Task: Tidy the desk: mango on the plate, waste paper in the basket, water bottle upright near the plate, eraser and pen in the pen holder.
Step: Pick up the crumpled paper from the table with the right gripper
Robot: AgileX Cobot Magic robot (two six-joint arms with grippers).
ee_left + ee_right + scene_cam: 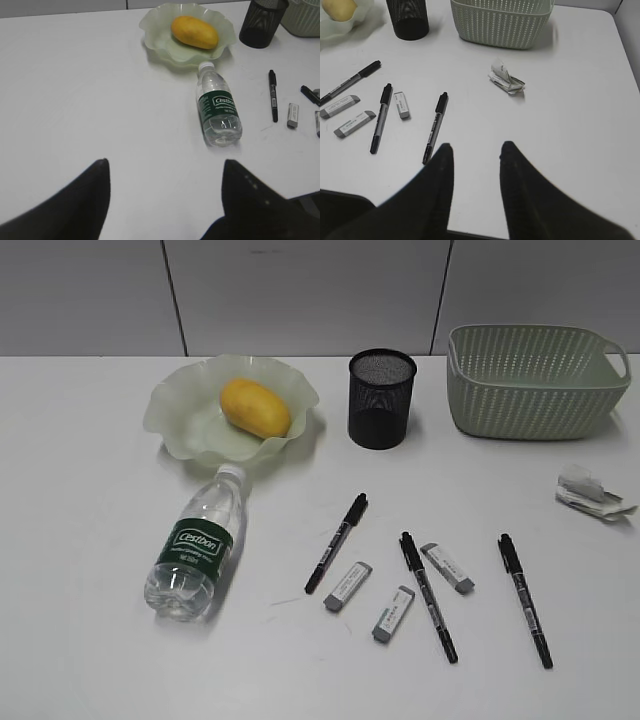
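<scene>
the water bottle (218, 107), lying just below the plate (150, 22), looks slick and round; the wide-open, empty left gripper (165, 172) should grip mid-label.

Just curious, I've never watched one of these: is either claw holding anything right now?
No. The left gripper and right gripper both stand open over bare desk, nothing between their fingers.

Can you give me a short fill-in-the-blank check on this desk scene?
1. The mango rests on the ____.
2. The water bottle is lying on its ____.
3. The number of pens on the desk is ____.
4. The waste paper lies outside the ____.

Missing words: plate; side; three; basket
</scene>
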